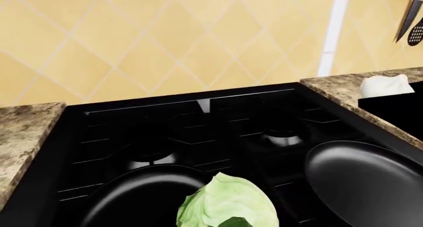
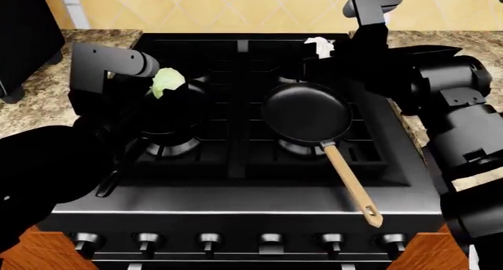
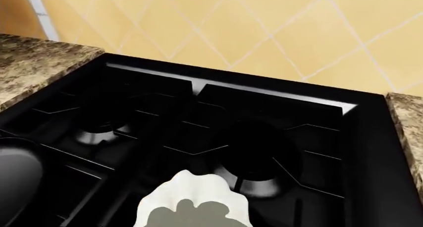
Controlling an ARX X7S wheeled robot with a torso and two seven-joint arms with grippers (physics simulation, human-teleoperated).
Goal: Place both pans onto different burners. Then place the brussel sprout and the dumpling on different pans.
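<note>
tan-handled pan (image 2: 305,112) on front right burner (image 2: 303,147), handle pointing toward the knobs; left gripper (image 2: 167,87) clamped on brussel sprout (image 2: 166,82) above black-handled pan (image 1: 142,197); right gripper (image 2: 326,49) gripping dumpling (image 3: 191,202) over stove (image 2: 244,181)

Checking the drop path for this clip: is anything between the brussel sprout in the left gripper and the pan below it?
Nothing visible. The brussel sprout hangs at the left gripper over the black-handled pan, whose surface shows bare. The wooden-handled pan sits apart on the neighbouring burner.
</note>
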